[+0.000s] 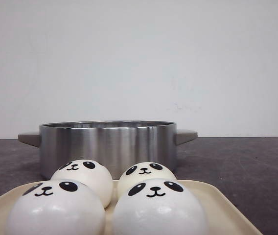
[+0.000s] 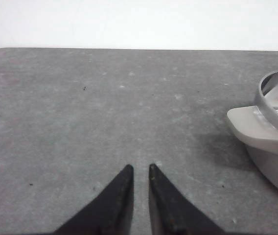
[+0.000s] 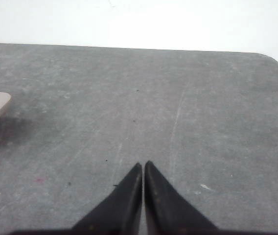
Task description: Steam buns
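**Q:** Plain white wall, dark worktop (image 1: pixel 256 166). How far along are you with the steaming?

**Me:** By my judgement, nothing is done yet. All four buns (image 1: pixel 156 208) sit on the cream tray (image 1: pixel 217 200) at the bottom of the front frame, two in front and two behind, pressed close together. The steel pot (image 1: pixel 107 147) stands just behind the tray, mid-frame, with no lid on it. I cannot see down into it from the front, but the sliver my left wrist view catches shows only bare metal.

**Q:** And your jaws?

**Me:** My left gripper (image 2: pixel 139 169) hangs over bare worktop with its jaws narrow, a thin gap between the tips, holding nothing; the pot's handle (image 2: pixel 256 128) lies at the right of that view. My right gripper (image 3: pixel 143 165) has its jaws pressed together, empty, over grey stone-like surface.

**Q:** What are you dealing with, material-wise?

**Me:** Buns: glossy white domes with black panda faces, smooth and round, so likely to slip under a pinch. Pot: brushed steel, straight-walled, with flat grey lug handles. Tray: matte, with a rounded lip. Worktop: mottled, scuffed grey.
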